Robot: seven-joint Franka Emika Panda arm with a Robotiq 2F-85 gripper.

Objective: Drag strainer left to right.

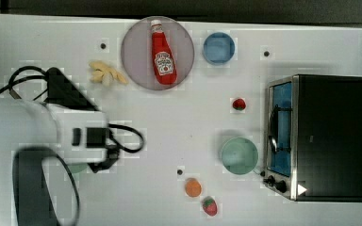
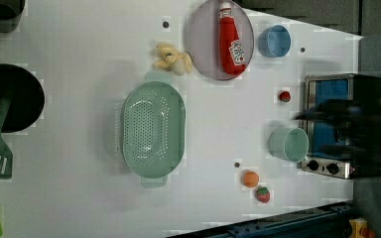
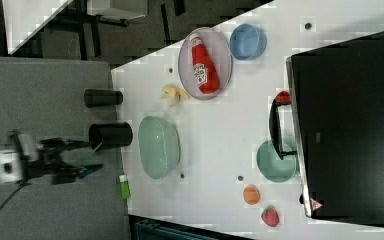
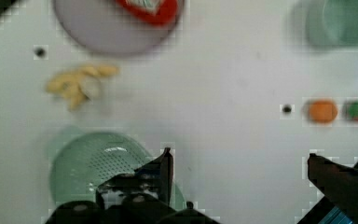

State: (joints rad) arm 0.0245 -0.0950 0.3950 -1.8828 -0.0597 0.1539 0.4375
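- Two dark fingers of the hand stand wide apart in the wrist view, with bare white surface between them; the hand is open and grips nothing.
- One finger hangs over the edge of the strainer, which probably puts the hand in place to drop a finger inside the rim and push; it is still high above the rim, not touching it.
- In the top view the arm's white wrist covers most of the strainer, leaving a sliver of green beneath it.
- The strainer lies flat and upright on the surface near the middle of the left view, its long side running up and down the picture, a small handle at each end. It looks like it has not yet been dragged.
- Just beyond one handle lies a yellow soft toy, close but apart from it.
- Further out, a ketchup bottle lies on a grey plate, with a blue bowl beside it.
- A green bowl stands just before the toaster oven, well apart from the strainer; an orange and a strawberry sit nearby, so the path across should stay short of them.
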